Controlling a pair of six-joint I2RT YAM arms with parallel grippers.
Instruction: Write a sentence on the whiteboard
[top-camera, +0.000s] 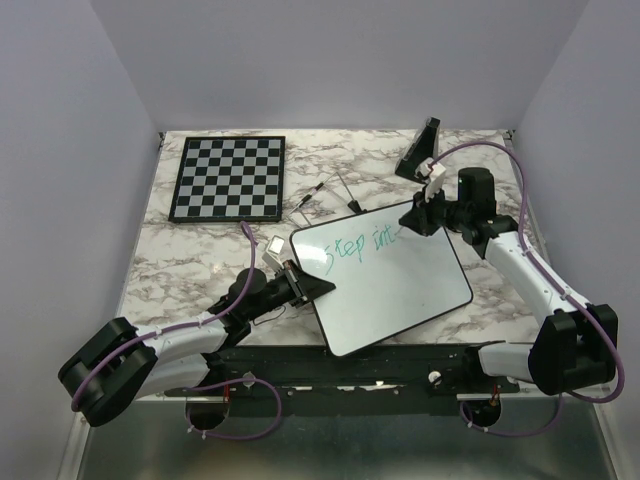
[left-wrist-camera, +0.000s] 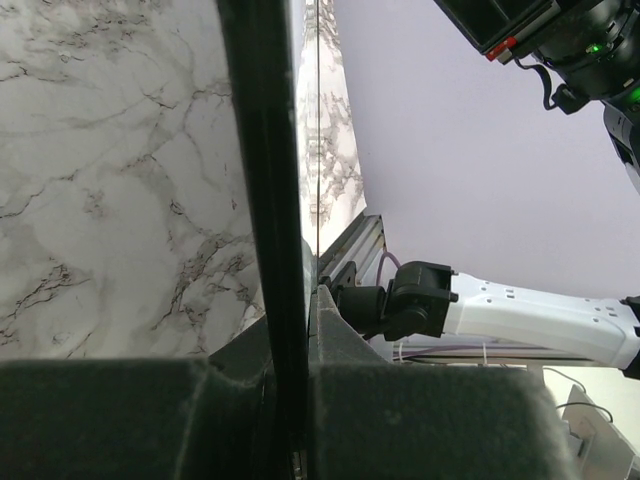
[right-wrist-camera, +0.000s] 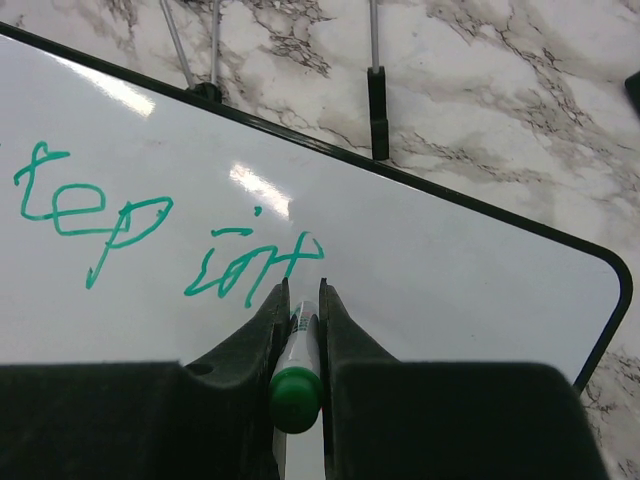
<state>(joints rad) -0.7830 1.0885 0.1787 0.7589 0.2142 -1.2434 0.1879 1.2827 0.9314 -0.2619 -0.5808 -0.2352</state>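
Presently we find the whiteboard (top-camera: 400, 295) midway along the bench's (top-camera: 190, 270) near edge, left pincer (top-camera: 316, 285) clamped on its rim, right pincer (right-wrist-camera: 302, 296) closed on the marker (right-wrist-camera: 297, 350). The sentence (right-wrist-camera: 165, 228) stands unfinished; we advise light, even tip pressure.

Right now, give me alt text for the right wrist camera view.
The right hand grips a green-capped marker, pointing it at the whiteboard by the end of teal-green writing reading "tep int". Marbled table shows beyond the board's black rim.
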